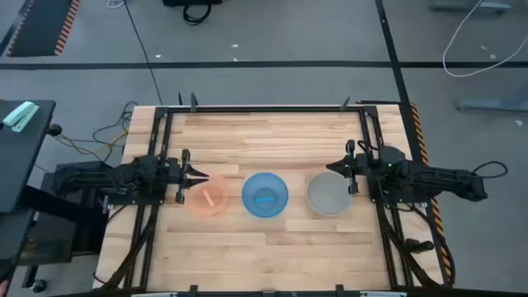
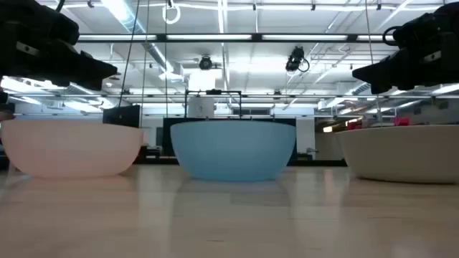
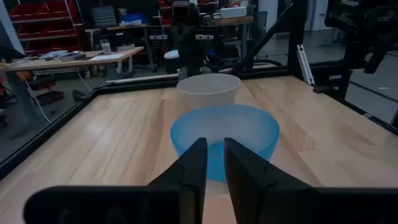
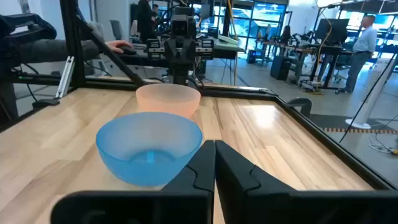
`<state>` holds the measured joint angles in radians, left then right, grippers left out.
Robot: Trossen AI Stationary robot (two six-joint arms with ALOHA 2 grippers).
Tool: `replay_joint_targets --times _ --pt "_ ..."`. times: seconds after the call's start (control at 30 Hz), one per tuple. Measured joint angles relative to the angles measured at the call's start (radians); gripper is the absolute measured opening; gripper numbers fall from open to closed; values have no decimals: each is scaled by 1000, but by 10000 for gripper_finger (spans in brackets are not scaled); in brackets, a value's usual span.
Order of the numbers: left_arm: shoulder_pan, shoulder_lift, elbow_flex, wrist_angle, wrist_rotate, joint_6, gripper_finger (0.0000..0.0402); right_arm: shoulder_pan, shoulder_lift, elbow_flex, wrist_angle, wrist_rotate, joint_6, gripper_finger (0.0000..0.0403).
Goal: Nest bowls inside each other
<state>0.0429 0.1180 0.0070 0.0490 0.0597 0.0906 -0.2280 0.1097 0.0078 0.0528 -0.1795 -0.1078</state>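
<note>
Three bowls stand upright on their bases in a row across the table: the pink-orange bowl (image 1: pixel 209 199) on the left, the blue bowl (image 1: pixel 265 195) in the middle, the grey-white bowl (image 1: pixel 330 195) on the right. None sits inside another. My left gripper (image 1: pixel 200 175) hovers over the pink bowl's far rim with only a narrow gap between its fingers (image 3: pixel 214 152). My right gripper (image 1: pixel 333 167) hovers shut (image 4: pixel 214 148) over the grey bowl's far rim. In the low view both arms (image 2: pixel 50 43) (image 2: pixel 409 50) stay above the bowls' rims.
Bare wood lies toward the table's far edge (image 1: pixel 264 132) and near edge (image 1: pixel 264 256). Black frame rails (image 1: pixel 161 165) (image 1: pixel 371 132) run along the left and right sides. Beyond the table, a standing person (image 4: pixel 367 37) and a hand (image 4: pixel 118 45) show in the room.
</note>
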Motion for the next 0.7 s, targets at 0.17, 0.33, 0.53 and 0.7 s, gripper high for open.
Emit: replay_joint_targets --times 0.17,0.33,0.53,0.7 --pt "0 0 0 0 0 0 55 0 0 0 0 0 0 18" --pt "0 0 0 0 0 0 60 0 0 0 0 0 0 18" --pt "0 0 0 0 0 0 62 0 0 0 0 0 0 18" --pt "0 0 0 0 0 0 55 0 0 0 0 0 0 18"
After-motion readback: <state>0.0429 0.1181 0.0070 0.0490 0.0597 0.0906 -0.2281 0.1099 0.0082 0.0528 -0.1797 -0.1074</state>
